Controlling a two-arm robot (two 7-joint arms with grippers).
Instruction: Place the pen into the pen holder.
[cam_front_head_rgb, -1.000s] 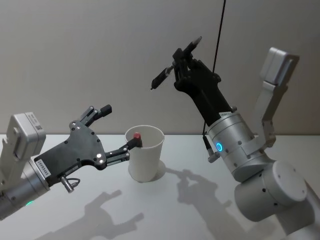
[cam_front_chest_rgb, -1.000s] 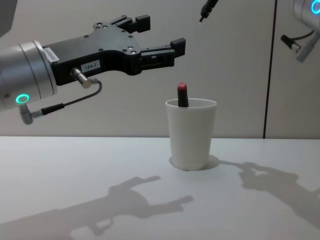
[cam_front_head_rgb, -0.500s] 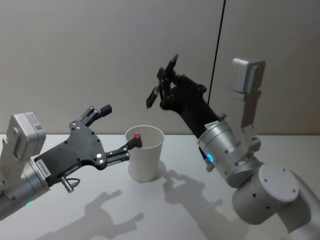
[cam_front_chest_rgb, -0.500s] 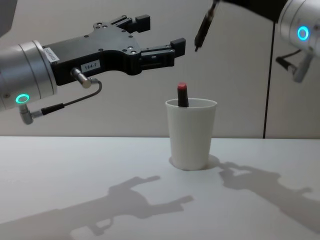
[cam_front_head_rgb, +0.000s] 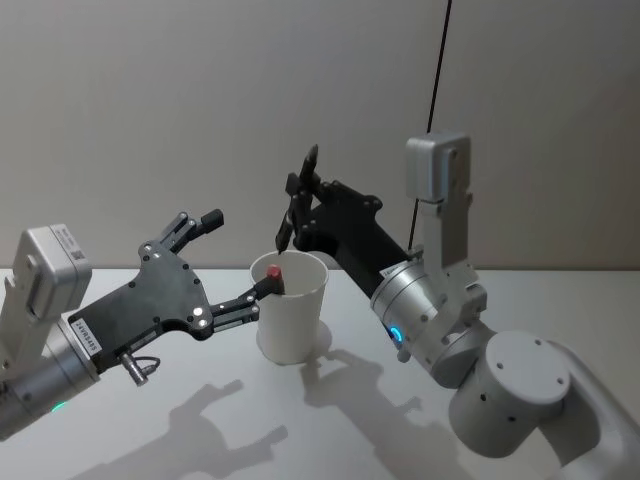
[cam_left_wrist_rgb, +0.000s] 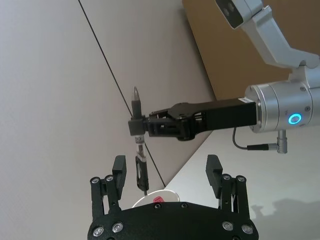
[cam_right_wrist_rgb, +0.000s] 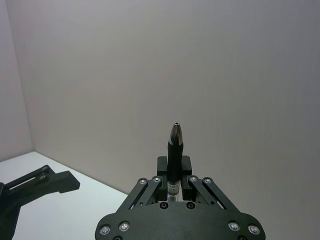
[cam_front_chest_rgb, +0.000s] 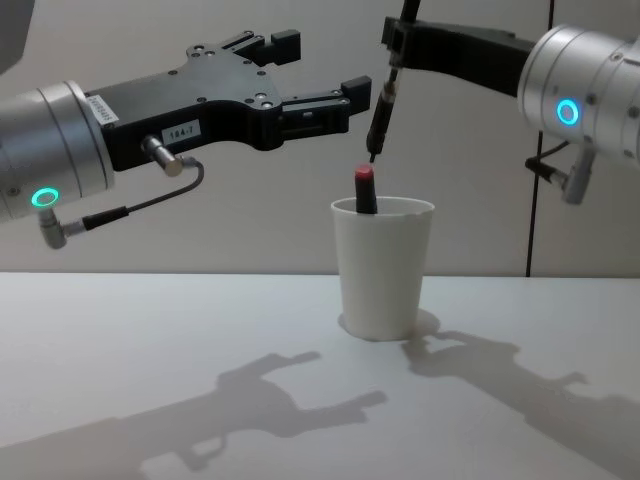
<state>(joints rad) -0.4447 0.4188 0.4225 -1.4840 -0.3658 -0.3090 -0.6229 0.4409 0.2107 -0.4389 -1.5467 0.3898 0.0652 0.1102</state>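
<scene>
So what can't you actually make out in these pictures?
- Lower part of the red-capped pen: hidden by the wall of the pen holder in the chest view.
- Print on the pen in the right gripper: too small to read in the right wrist view.
- Left gripper: base cut off by the frame edge.

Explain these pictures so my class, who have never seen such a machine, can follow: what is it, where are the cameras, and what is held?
This is a robot with two arms, each ending in a tool. One camera sits on its head, one on its chest, one on each wrist. A plain white tapered cup stands on the white table, with a red-capped marker inside. The right tool is shut on a slim black pen, upright, tip just above the cup. The left tool is open beside the cup, holding nothing.
</scene>
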